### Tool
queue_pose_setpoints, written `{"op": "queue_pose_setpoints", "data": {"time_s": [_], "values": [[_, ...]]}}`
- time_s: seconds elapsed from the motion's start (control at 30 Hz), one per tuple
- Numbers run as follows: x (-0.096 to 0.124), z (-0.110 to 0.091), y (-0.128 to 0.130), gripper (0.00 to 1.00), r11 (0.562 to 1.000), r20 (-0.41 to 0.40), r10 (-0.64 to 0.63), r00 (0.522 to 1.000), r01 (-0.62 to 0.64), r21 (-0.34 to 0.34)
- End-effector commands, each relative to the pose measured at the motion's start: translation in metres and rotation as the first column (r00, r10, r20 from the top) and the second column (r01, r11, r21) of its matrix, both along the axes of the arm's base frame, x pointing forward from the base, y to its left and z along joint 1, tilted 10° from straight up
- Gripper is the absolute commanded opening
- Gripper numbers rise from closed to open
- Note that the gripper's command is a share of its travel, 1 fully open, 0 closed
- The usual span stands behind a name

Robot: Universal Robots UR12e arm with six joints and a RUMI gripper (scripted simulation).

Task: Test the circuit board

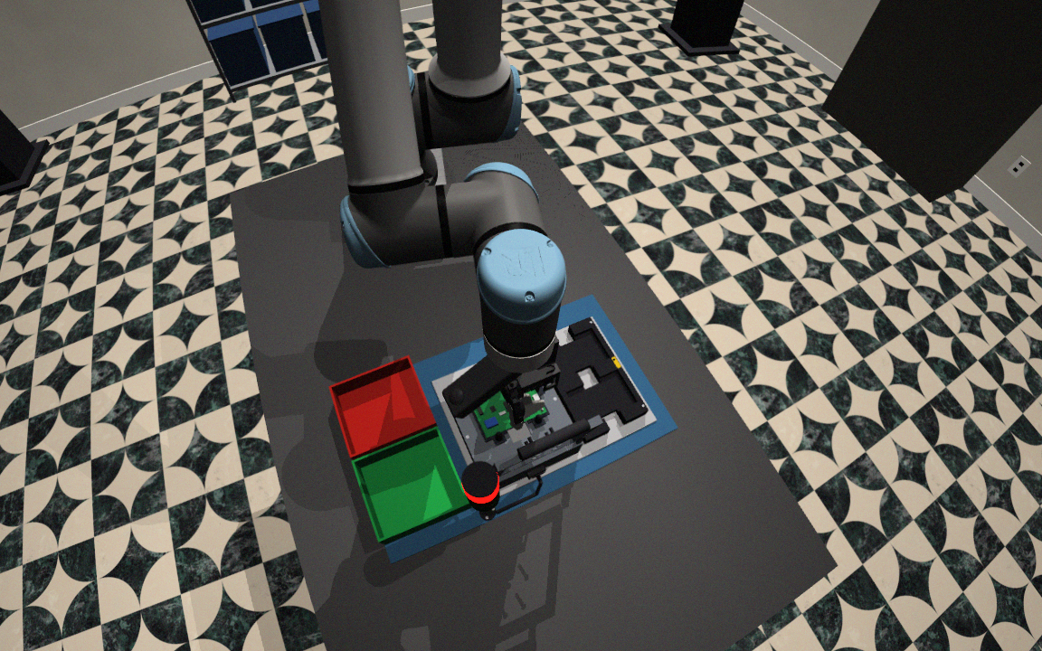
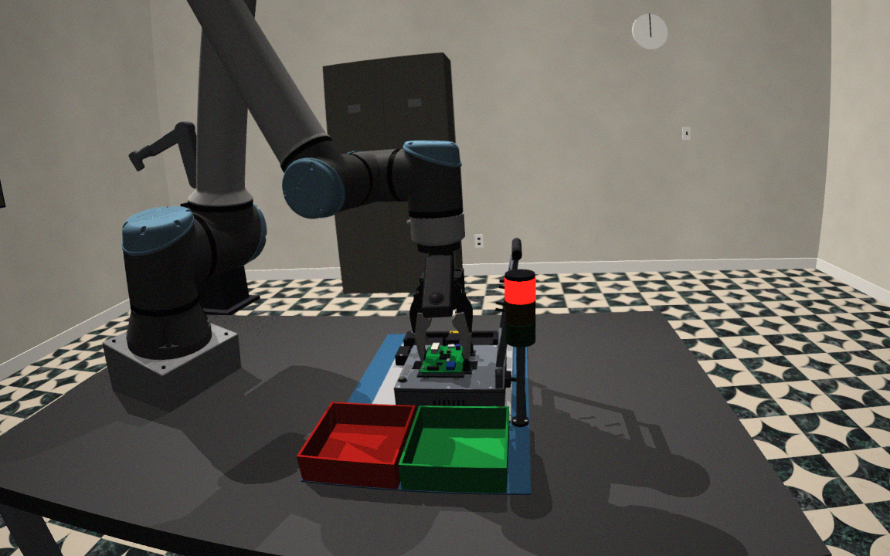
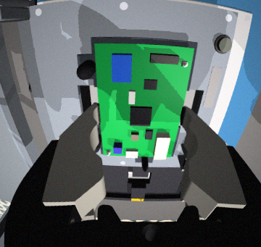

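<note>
From where I'm standing, the claw [image 1: 517, 406] [image 2: 443, 349] [image 3: 140, 106] is down over the tester [image 1: 551, 410] [image 2: 413, 396] [image 3: 145, 19], closed on the long edges of the green circuit board [image 1: 492, 417] [image 2: 443, 361] [image 3: 119, 113], one finger on each side. The board lies over the dark recess in the tester's top, component side up; I can't tell whether it sits fully down. Its white connector [image 3: 162, 147] is at the end lying between the fingers, and a blue part [image 3: 122, 68] sits toward the other end. The tester's lid [image 2: 502, 345] is open, standing up along one side, with its black handle [image 1: 553, 441] [image 2: 516, 249] at the top. Beside it, the signal light [image 1: 481, 485] [image 2: 520, 290] is glowing red. The red bin [image 1: 366, 412] [image 2: 354, 468] and the green bin [image 1: 403, 485] [image 2: 455, 478] stand side by side at one end of the tester, and neither has a board in it. At the tester's opposite end is a black tray [image 1: 604, 394] with cutouts. A blue mat [image 1: 658, 420] [image 2: 518, 459] [image 3: 233, 131] shows around the tester on the dark worktop [image 1: 629, 526] [image 2: 614, 387].
</note>
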State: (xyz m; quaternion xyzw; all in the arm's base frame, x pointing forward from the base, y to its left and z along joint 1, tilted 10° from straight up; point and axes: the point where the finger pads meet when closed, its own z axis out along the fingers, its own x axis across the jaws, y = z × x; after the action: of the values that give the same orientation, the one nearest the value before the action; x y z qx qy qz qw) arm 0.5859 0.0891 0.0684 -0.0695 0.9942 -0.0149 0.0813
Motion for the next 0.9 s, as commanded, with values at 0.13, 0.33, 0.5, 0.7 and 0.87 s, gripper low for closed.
{"op": "queue_pose_setpoints", "data": {"time_s": [0.13, 0.33, 0.5, 0.7, 0.87], "values": [[-0.0014, -0.0004, -0.0009, 0.59, 1.000, 0.001, -0.002, 1.000, 0.002, 0.000], [-0.0015, -0.0004, -0.0009, 0.59, 1.000, 0.001, -0.002, 1.000, 0.002, 0.000], [-0.0015, -0.0004, -0.0009, 0.59, 1.000, 0.001, -0.002, 1.000, 0.002, 0.000], [-0.0015, -0.0004, -0.0009, 0.59, 1.000, 0.001, -0.002, 1.000, 0.002, 0.000], [-0.0015, -0.0004, -0.0009, 0.59, 1.000, 0.001, -0.002, 1.000, 0.002, 0.000]]}}
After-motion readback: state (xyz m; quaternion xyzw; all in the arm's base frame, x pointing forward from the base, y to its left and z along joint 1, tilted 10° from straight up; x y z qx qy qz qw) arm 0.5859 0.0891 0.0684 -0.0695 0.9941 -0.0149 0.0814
